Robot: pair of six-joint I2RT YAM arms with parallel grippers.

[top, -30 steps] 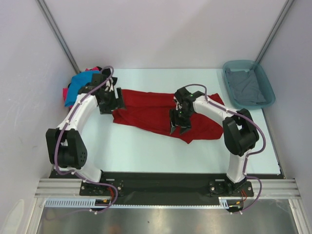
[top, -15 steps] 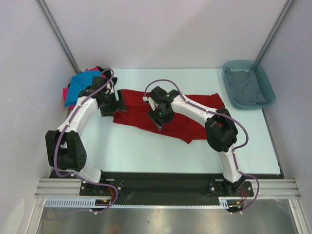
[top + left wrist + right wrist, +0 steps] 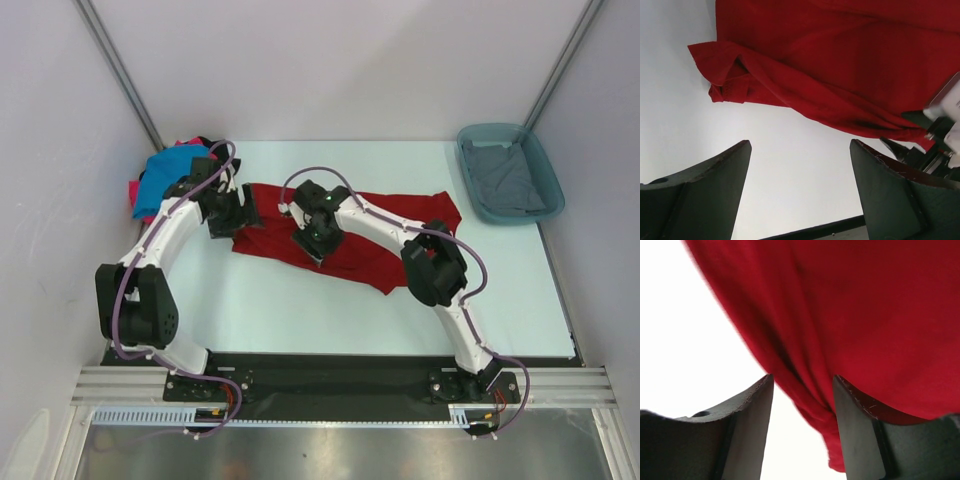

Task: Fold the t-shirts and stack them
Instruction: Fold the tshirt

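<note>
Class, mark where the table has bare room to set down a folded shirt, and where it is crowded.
Free: the near strip of table between red shirt and arm bases; the far strip between pile and tub. Crowded: the middle, under red shirt, left gripper, right gripper; the far-left pile.

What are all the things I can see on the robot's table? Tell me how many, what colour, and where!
spread-out cloth t-shirt: one, dark red, middle of the table, under the right arm
crumpled cloth shirt: one, bright blue, in the far left pile
cloth peeking from under the blue shirt: one, hot pink, same pile
plastic tub: one, teal, far right corner
cloth: one, grey, inside the tub
table: one, pale, under everything
left gripper: one, dark, open, by the red shirt's left edge
right gripper: one, dark, open around a fold of the red shirt
</note>
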